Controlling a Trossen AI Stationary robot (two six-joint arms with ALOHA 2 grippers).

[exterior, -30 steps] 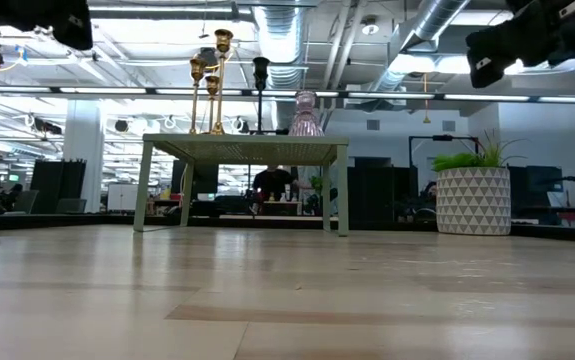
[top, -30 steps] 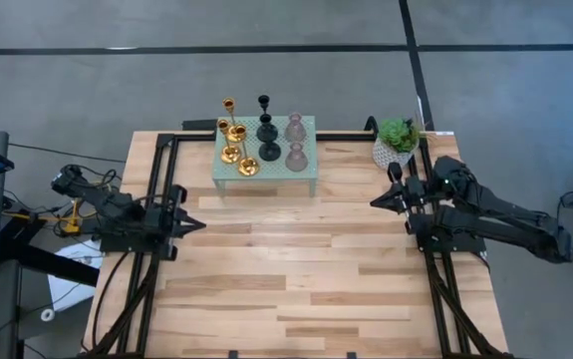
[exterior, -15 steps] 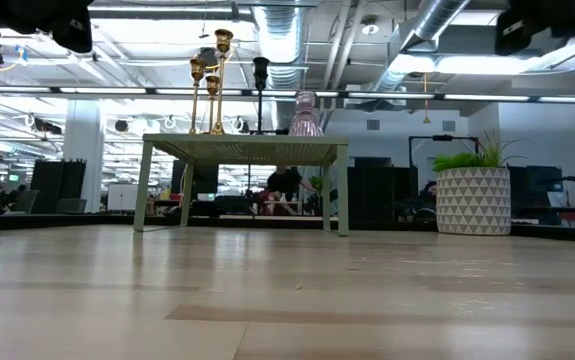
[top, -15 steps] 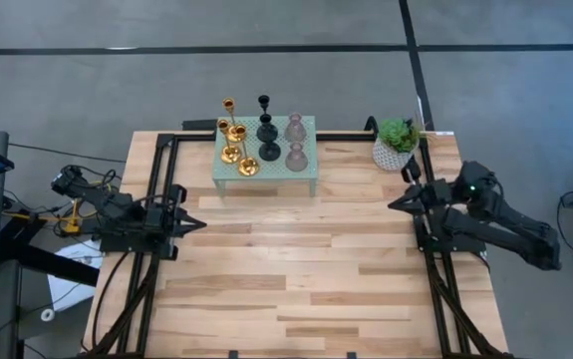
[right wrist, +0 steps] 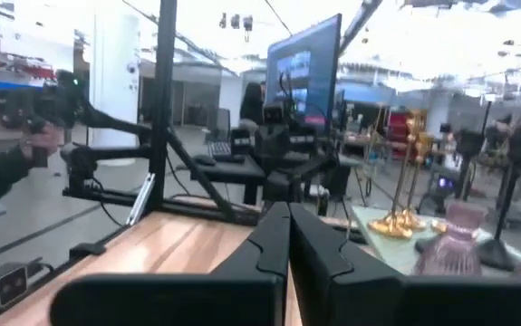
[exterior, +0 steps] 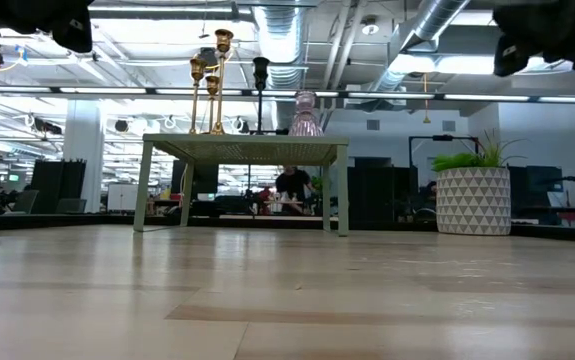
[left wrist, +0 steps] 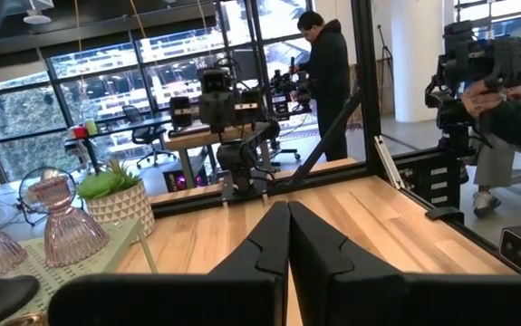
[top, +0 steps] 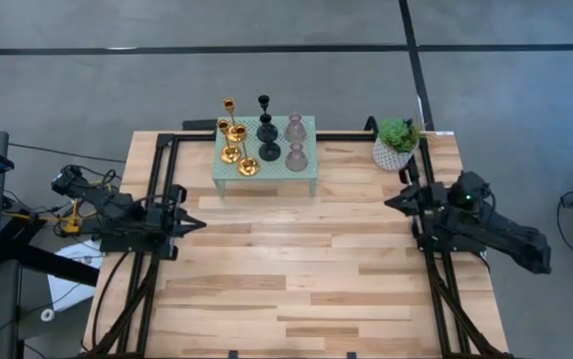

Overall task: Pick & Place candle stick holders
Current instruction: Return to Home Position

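Left gripper: fingers pressed together, holding nothing, above the left part of the table. Right gripper: fingers likewise closed and empty, above the right part, near the potted plant. In the low view both arms are cut off at the upper edge, and only one glass holder is distinguishable. The candle stick holders (gold, black, glass) stand grouped on the green shelf at the far edge, well apart from both grippers.
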